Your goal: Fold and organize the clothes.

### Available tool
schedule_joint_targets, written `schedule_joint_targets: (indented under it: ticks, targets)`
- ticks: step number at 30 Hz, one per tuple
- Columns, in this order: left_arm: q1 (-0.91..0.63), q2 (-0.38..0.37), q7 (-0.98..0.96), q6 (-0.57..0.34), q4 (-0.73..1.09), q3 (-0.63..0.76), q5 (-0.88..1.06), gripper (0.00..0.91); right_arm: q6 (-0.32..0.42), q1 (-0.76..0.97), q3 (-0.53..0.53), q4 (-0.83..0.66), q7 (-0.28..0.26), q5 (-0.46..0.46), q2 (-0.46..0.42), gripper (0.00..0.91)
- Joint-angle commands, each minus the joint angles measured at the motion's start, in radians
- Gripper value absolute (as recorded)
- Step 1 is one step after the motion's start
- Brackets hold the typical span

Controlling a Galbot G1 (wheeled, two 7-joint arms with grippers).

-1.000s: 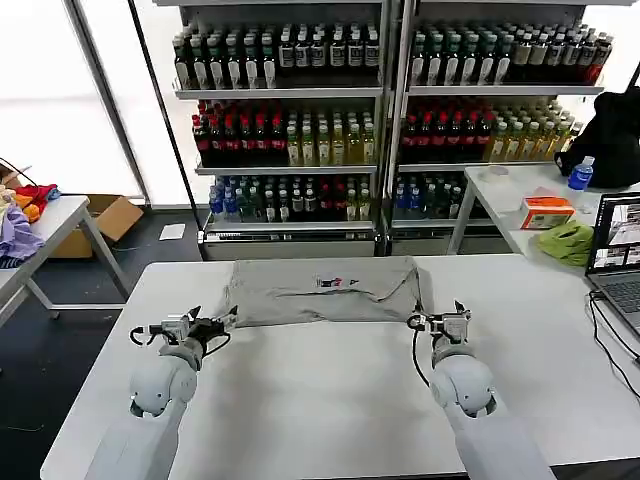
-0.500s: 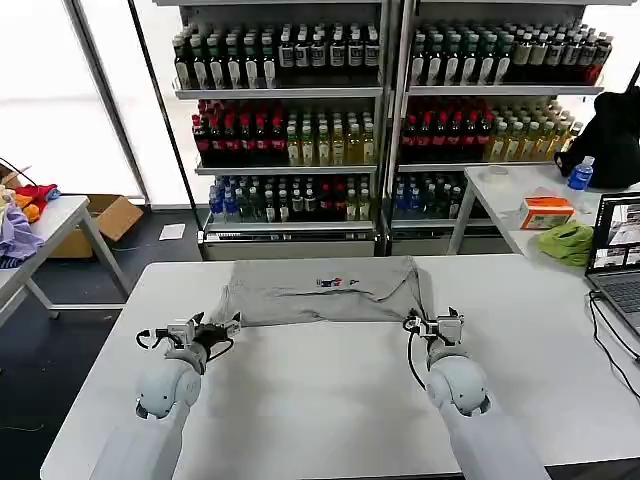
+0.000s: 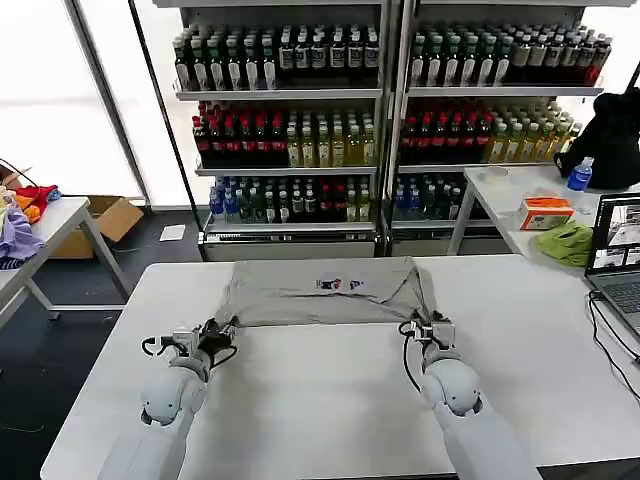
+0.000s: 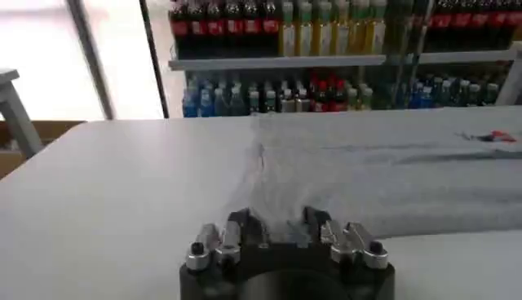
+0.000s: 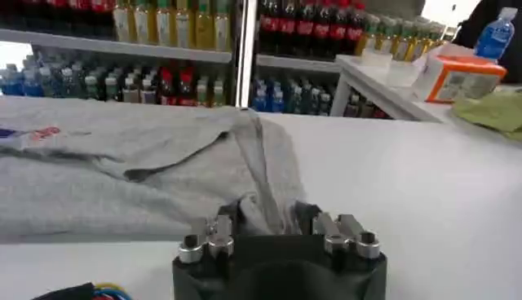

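Since a second ago I have lowered both arms and closed my grippers on the near edge of the light grey short-sleeved cotton shirt [image 3: 325, 291]: its lower corners are now pinched between my fingers, where before both grippers were open. My left gripper [image 3: 215, 331] pinches the shirt's near left corner; in the left wrist view the fingers [image 4: 239, 222] are pressed onto a peak of grey cloth [image 4: 359, 183] rising between them. My right gripper [image 3: 432, 325] pinches the near right corner in the same way, the fabric [image 5: 163, 163] bunched up between its fingers [image 5: 303, 216]. Both grippers sit low, just above the white rectangular table [image 3: 320, 400].

The shirt lies folded flat across the far half of the table, its small multicoloured chest print [image 3: 336, 284] facing up near the middle. The table surface between me and the shirt is bare.

Around the work: an open laptop [image 3: 620, 250] with a trailing cable sits at the table's right edge, near my right arm but apart from the shirt. On the side table beyond it lie a lime-green cloth lump [image 3: 566, 243], an orange and white box [image 3: 547, 212] and a blue-capped bottle [image 3: 580, 174]. To the far left, a purple and orange fabric heap [image 3: 18, 225] rests on another table. Shelves of bottled drinks [image 3: 380, 120] stand behind.
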Motion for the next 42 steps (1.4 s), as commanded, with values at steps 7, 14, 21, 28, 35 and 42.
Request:
schedule_joint_targets:
  ticks: [7,14,21,28,35,42]
  targets:
    - [0.050,0.008,-0.014,0.002,-0.085,-0.007,0.003,0.000,0.006,-0.079,0.015,0.107,0.000,0.012,-0.028,0.000]
    - [0.191,0.037,-0.038,0.003,-0.312,-0.035,-0.003,0.000,-0.019,-0.159,0.024,0.313,0.041,0.030,-0.080,0.000]
    - [0.465,0.061,-0.044,0.004,-0.598,-0.151,-0.014,0.000,-0.047,-0.307,0.031,0.503,0.106,0.046,-0.132,0.000]
    - [0.649,0.013,-0.026,0.002,-0.726,-0.219,-0.008,0.000,-0.049,-0.456,0.043,0.568,0.133,0.025,-0.134,0.000]
    - [0.687,0.007,-0.018,0.001,-0.650,-0.217,0.010,0.000,-0.048,-0.532,0.041,0.578,0.146,-0.022,-0.134,0.000]
    - [0.699,-0.026,-0.021,0.001,-0.661,-0.195,0.022,0.000,-0.019,-0.629,0.073,0.605,0.144,-0.061,-0.124,0.000]
